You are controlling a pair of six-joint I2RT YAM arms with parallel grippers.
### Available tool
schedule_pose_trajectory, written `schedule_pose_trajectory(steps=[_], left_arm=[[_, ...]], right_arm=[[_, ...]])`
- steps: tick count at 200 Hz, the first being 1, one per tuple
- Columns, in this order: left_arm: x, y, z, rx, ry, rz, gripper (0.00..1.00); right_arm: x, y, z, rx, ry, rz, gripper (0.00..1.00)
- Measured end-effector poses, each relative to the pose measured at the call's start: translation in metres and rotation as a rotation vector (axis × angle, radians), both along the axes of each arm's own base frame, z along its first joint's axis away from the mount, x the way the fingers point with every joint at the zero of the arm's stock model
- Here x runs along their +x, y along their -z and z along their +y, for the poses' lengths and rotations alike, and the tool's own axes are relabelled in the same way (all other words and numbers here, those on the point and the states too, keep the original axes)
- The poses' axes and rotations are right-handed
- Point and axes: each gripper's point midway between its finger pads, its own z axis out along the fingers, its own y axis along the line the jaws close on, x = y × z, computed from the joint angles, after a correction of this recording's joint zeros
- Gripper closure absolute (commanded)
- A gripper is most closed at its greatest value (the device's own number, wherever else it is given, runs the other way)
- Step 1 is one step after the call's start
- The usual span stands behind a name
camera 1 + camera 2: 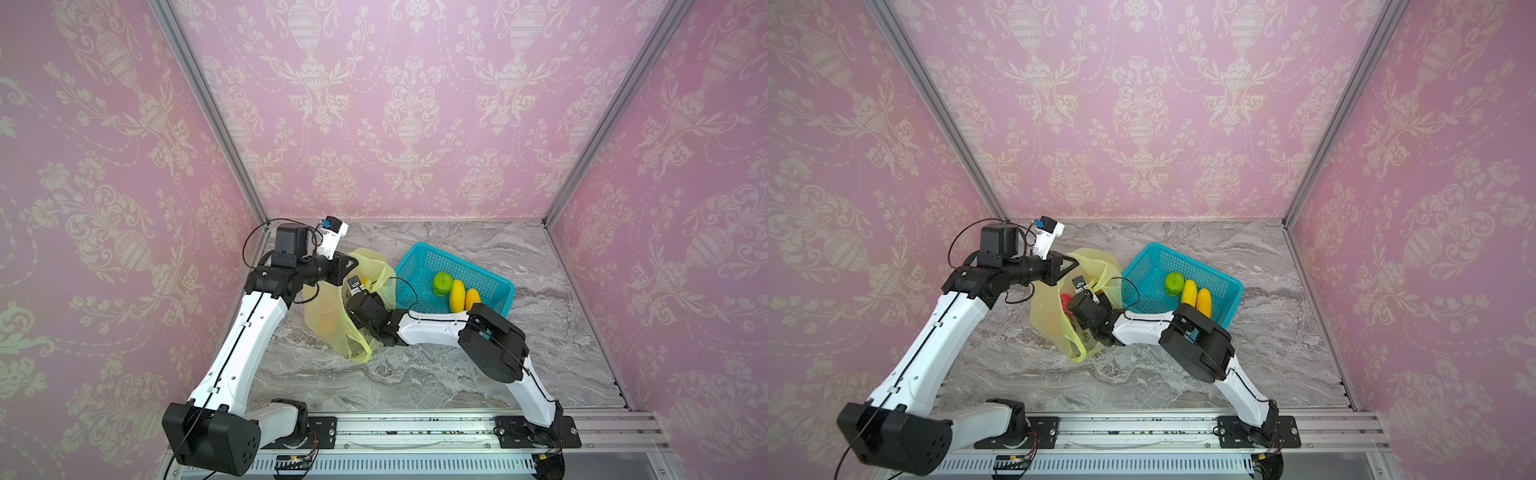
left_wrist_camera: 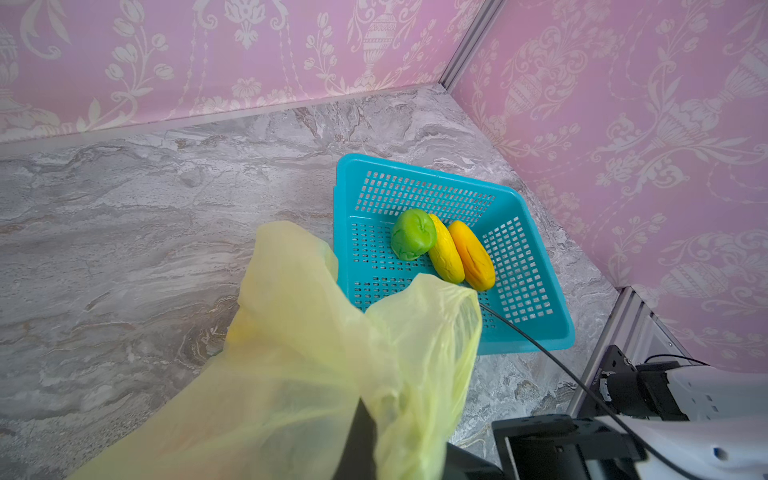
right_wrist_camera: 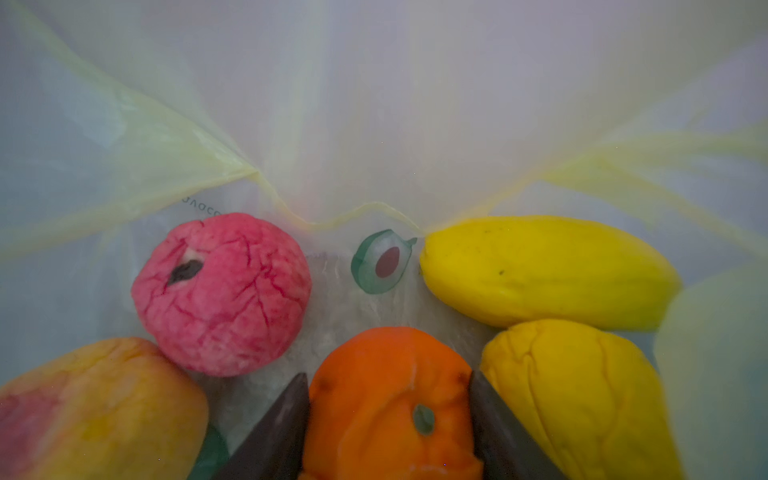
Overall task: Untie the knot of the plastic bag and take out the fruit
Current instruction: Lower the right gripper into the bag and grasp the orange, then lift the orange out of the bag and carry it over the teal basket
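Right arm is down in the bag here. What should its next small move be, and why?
Probably lift the orange out of the bag. The right gripper has a finger on each side of it inside the plastic bag; they already pinch it. The left gripper holds the bag's mouth up, and the basket alongside has room.

Eight fruit (image 3: 390, 395), one plastic bag (image 2: 311, 353), one basket (image 2: 528, 338).

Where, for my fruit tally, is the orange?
The orange sits inside the plastic bag, between the fingers of the right gripper, in the right wrist view.
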Motion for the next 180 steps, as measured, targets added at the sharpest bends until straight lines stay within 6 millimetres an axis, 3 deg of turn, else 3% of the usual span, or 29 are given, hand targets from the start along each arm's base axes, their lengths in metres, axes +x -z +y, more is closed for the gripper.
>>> schedule_pose_trajectory(steps=[21,63,89,122,143,163,180], left_arm=[[0.001,0.001,0.003,0.007,-0.012,0.001,1.00],[0.005,0.005,0.009,0.026,-0.045,0.008,1.00],[0.006,0.006,0.012,0.033,-0.058,0.012,1.00],[0.007,0.008,0.012,0.037,-0.061,0.018,1.00],[0.008,0.009,0.012,0.039,-0.063,0.020,1.00],[0.009,0.011,0.012,0.039,-0.064,0.027,1.00],[0.009,0.012,0.012,0.040,-0.063,0.030,1.00]], right_arm=[[-0.014,-0.021,-0.008,0.036,-0.023,-0.010,0.75],[-0.054,-0.087,-0.017,0.161,-0.097,-0.091,0.79],[-0.076,-0.116,-0.038,0.217,-0.122,-0.148,0.81],[-0.089,-0.137,-0.088,0.247,-0.090,-0.240,0.82],[-0.089,-0.160,-0.124,0.271,-0.024,-0.323,0.82],[-0.076,-0.178,-0.168,0.314,0.081,-0.384,0.82],[-0.056,-0.179,-0.209,0.335,0.198,-0.402,0.81]])
